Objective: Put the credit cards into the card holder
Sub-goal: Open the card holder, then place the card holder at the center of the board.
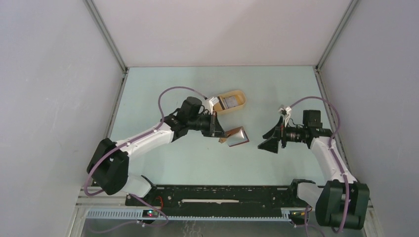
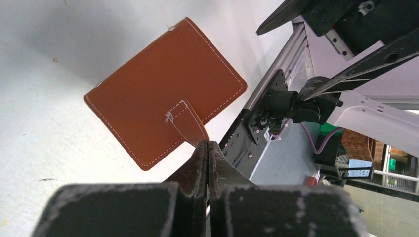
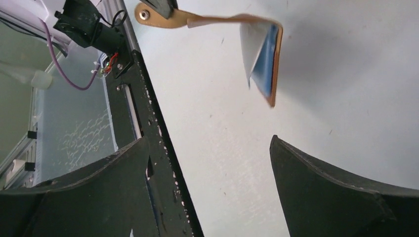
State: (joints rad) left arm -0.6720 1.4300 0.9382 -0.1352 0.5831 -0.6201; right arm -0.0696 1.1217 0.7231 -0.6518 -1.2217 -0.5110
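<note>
Two grippers face each other mid-table. The left gripper point(image 1: 220, 134) is clamped fully closed on the strap point(image 2: 187, 126) of the card holder point(image 1: 237, 137). Its fingers point(image 2: 200, 163) are pressed together with only the strap end between them.

The card holder hangs off that strap, tilted. Its stitched brown outer face is toward the left wrist camera and its open side toward the right arm. From the right wrist view it is edge-on: leather edge on the right, a blue card point(image 3: 267, 61) showing inside, and the snap point(image 3: 144, 15) on the strap end at top left. Can't tell whether its lowest corner touches the table point(image 1: 197, 163).

The right gripper point(image 1: 264, 139) is spread wide and holds nothing. Its tips point at the holder's open edge, with a bare strip of table between them.

Credit cards point(image 1: 228, 102): at least one grey one lies in the tan tray point(image 1: 243, 101), just behind the left gripper, with the tray rim near that wrist.

Room: bare table runs from the holder down to the black rail point(image 1: 212, 195) at the near edge, and beyond the tray to the far edge. The side walls point(image 1: 49, 98) are well apart from both grippers.
</note>
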